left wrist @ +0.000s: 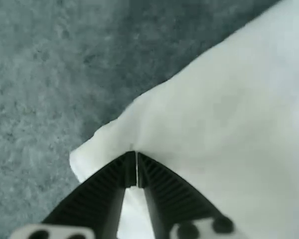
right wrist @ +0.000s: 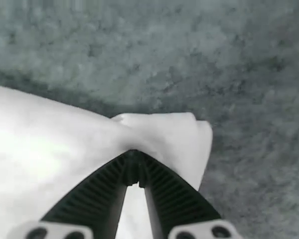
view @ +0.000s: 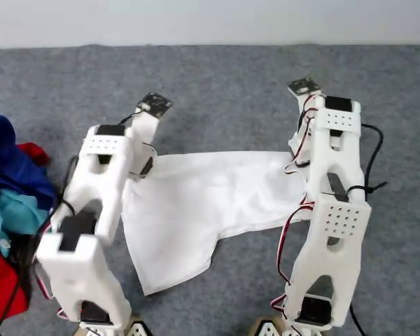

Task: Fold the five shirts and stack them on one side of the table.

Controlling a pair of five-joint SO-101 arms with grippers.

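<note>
White shirt (view: 196, 203) lies with corners clamped in both arms' jaws.

The coloured shirt pile (view: 10, 210) is cut off at the high view's left edge.

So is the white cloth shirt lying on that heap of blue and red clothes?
No, the white cloth shirt lies spread on the grey table top, apart from that blue and red heap.
</note>
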